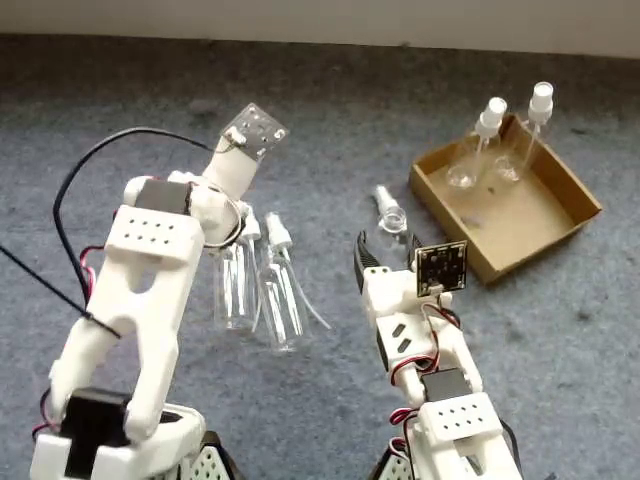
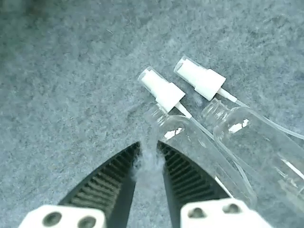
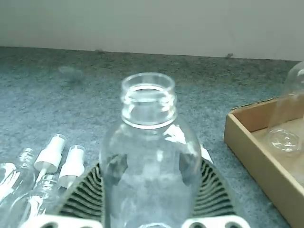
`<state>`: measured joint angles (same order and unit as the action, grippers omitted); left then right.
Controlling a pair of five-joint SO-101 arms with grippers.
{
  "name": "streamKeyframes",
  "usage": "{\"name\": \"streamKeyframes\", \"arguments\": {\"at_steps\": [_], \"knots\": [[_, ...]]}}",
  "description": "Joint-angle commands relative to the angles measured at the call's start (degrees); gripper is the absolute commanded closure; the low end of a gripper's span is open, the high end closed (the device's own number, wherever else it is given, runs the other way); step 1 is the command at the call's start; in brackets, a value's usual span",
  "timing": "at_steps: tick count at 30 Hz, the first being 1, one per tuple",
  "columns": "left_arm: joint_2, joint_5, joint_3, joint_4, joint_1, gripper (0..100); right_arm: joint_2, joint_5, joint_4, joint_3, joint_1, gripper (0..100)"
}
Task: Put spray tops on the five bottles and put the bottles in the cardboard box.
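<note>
Right wrist view: right gripper (image 3: 151, 166) clamped around an uncapped bottle (image 3: 149, 128), neck sticking out beyond the jaws.

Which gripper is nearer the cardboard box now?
Right. The right gripper, holding an uncapped bottle, sits close beside the cardboard box; the left gripper hangs over two lying bottles, farther off.

The left arm (image 1: 150, 280) is covering the top of one lying bottle (image 1: 235, 290), well apart from the box (image 1: 520, 225). Near the box, the right arm (image 1: 410, 335) is hiding the open bottle's (image 1: 390, 212) lower body, and its base is running off the right wrist view.
</note>
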<state>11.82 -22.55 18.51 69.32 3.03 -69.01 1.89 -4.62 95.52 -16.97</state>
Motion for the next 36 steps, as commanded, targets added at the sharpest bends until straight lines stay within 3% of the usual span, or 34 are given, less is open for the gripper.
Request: {"name": "streamKeyframes", "arguments": {"at_steps": [1, 9, 15, 18, 24, 36], "knots": [[-9.01, 3.6, -14.64, 5.36, -0.48, 99, -1.01, -0.7, -1.54, 4.62, 0.48, 96.1], [-32.4, 22.24, -39.34, 14.51, 0.22, 97, -1.01, -0.7, -1.54, 4.7, 0.48, 96.1], [-48.22, 35.34, -57.27, 24.44, -0.04, 81, -1.01, -0.7, -1.45, 4.7, 0.48, 96.1], [-54.9, 39.21, -65.89, 28.22, 0.04, 78, -1.01, -0.7, -1.45, 4.7, 0.48, 96.1], [-64.48, 40.53, -75.38, 30.95, -0.31, 78, -1.01, -0.7, -1.45, 4.7, 0.48, 96.1], [-66.33, 40.53, -75.65, 31.12, -2.86, 78, -1.01, -0.7, -1.45, 4.7, 0.48, 96.1]]}}
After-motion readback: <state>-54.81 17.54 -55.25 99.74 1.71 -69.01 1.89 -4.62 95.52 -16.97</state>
